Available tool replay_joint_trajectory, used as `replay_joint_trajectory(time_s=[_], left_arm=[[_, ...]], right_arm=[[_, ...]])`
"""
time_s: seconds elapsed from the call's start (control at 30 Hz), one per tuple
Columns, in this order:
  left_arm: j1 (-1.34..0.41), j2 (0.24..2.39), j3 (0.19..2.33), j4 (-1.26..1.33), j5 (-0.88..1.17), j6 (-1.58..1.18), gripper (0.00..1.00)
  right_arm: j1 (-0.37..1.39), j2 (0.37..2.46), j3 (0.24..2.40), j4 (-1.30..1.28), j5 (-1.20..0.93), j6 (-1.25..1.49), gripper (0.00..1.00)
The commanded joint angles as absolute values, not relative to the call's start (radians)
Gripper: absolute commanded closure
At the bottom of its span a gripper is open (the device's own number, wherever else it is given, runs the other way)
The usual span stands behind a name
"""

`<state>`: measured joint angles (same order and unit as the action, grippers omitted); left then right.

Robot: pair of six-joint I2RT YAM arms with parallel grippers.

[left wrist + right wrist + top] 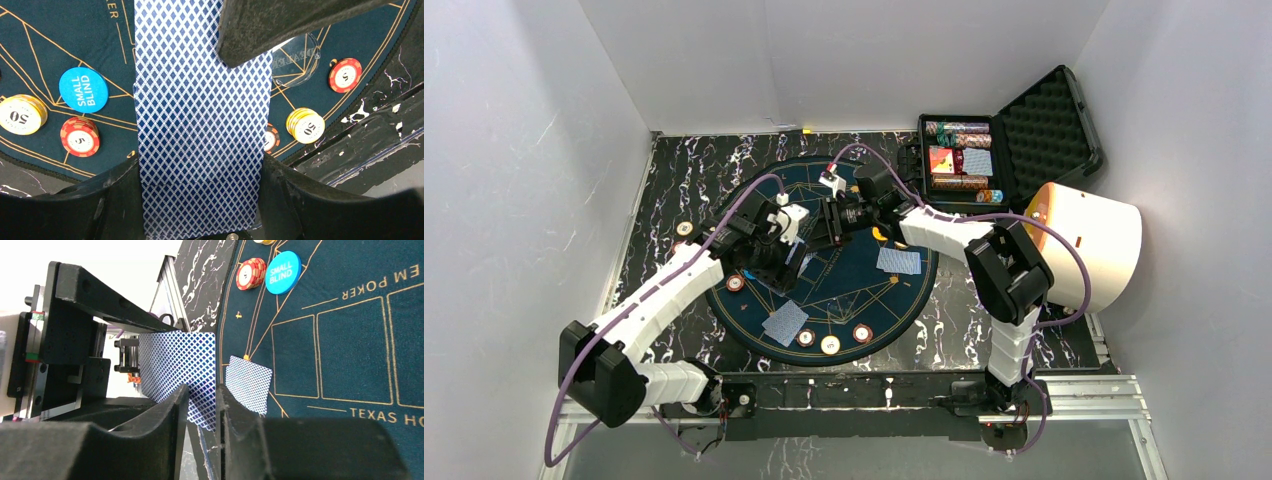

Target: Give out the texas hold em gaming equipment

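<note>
White walls (694, 60) close in the space at 9, 12 and 3 o'clock. A black table (674, 170) with white marble veining fills the middle. A silver metal rail (1104, 395) runs along 6 o'clock. The light is bright and even.

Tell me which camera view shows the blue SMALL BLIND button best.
Left wrist: the SMALL BLIND button lies whole and largest, its lettering plain. The right wrist view shows it whole too, but smaller, near the top edge. In the top view I cannot make it out.
</note>
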<state>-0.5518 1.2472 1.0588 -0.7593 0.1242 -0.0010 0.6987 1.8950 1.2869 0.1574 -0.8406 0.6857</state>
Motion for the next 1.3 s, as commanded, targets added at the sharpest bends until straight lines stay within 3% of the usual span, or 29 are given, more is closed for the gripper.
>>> replay_joint_trajectory(time_s=[0.0, 0.37, 0.53, 0.9, 1.07, 1.27], left_arm=[[-0.550, 1.247, 1.056, -0.749, 0.139, -0.011, 1.00], [-0.549, 1.256, 1.047, -0.747, 0.119, -0.026, 1.00], [-0.550, 1.251, 1.042, -0.746, 0.107, -0.036, 1.00], [-0.532, 1.241, 1.011, -0.732, 0.083, -0.077, 1.00], [-0.461, 1.227, 1.003, -0.749, 0.057, -0.116, 1.00], [-0.354, 1.253, 1.019, -0.765, 0.052, -0.110, 1.00]], right_arm=[[0.687, 1.820, 1.328, 0.159, -0.851, 0.670, 0.69], [0.666, 1.777, 1.317, 0.139, -0.852, 0.672, 0.83], [0.644, 1.749, 1.299, 0.136, -0.864, 0.672, 1.00], [0.558, 1.625, 1.214, 0.152, -0.865, 0.610, 1.00], [0.555, 1.527, 1.114, 0.152, -0.720, 0.259, 1.00], [0.665, 1.441, 0.929, 0.190, -0.717, -0.720, 1.00]])
